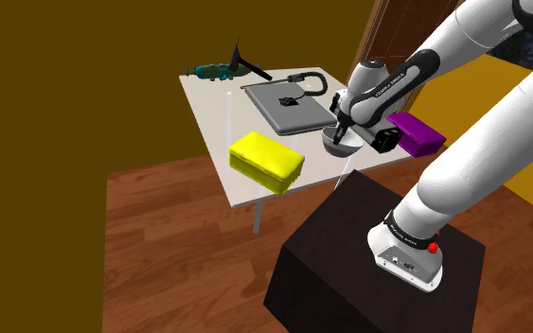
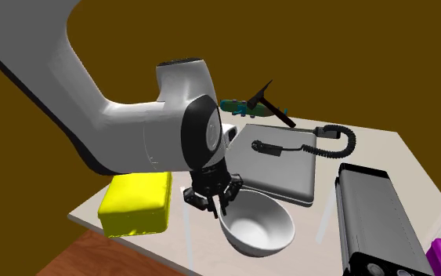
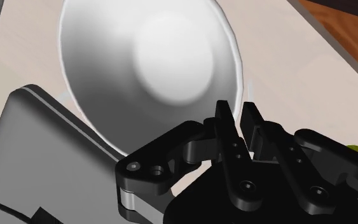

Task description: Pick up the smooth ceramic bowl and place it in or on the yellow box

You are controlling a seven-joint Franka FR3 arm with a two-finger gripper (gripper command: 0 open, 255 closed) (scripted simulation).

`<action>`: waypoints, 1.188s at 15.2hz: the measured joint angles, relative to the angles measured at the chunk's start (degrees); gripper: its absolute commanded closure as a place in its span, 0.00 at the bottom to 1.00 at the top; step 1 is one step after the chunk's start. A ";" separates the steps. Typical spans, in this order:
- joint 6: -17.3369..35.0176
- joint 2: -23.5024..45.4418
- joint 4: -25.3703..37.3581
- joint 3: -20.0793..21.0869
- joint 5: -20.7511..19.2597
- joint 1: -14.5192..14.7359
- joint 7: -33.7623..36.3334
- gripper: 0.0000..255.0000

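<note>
The all-black two-finger hand (image 3: 240, 113) has its fingers drawn close together, pinching the rim of the smooth white bowl (image 3: 152, 57) between them. In the shoulder view the bowl is under the hand at the edge of the white table (image 1: 212, 104). I cannot tell whether it rests on the table or hangs just clear of it. The yellow rectangular box (image 1: 266, 159) lies at the bowl's 9 o'clock, apart from it. A flat grey slab (image 1: 288, 106) lies just beside the bowl at 10 o'clock, and a purple box (image 1: 416, 132) at 3 o'clock. In the second exterior view the hand meets the rim at the bowl's 10 o'clock, and a black coiled cable (image 2: 332, 141) lies at 1 o'clock.
</note>
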 measured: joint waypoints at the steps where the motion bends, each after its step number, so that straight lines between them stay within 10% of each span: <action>1: -1.08 -0.91 0.19 0.01 0.17 0.03 -0.29 1.00; 18: -18.87 -15.47 3.52 2.03 1.82 0.33 -2.43 1.00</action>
